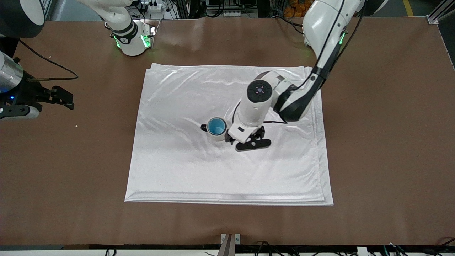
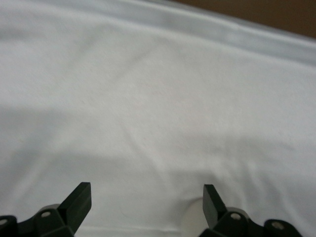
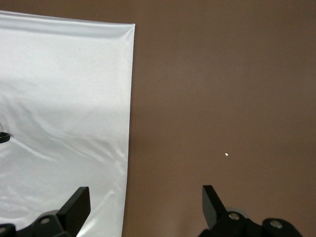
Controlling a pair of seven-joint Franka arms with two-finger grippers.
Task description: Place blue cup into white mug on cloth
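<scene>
The blue cup [image 1: 216, 126] stands upright inside the white mug [image 1: 219, 137], whose dark handle points toward the right arm's end of the table. Both sit near the middle of the cloth [image 1: 177, 170]. My left gripper [image 1: 246, 140] hangs low over the cloth right beside the mug, open and holding nothing. In the left wrist view the left gripper [image 2: 147, 190] shows open over bare cloth [image 2: 148, 98], with a cream curve that may be the mug [image 2: 191, 221] by one finger. My right gripper [image 1: 65, 99] waits open over bare table at the right arm's end.
The cloth is a large white folded sheet on the brown table [image 1: 391, 142]. The right wrist view shows the right gripper [image 3: 145, 192] open over the table [image 3: 222, 98] beside one edge of the cloth [image 3: 64, 98]. A cable [image 1: 53, 69] trails near the right arm.
</scene>
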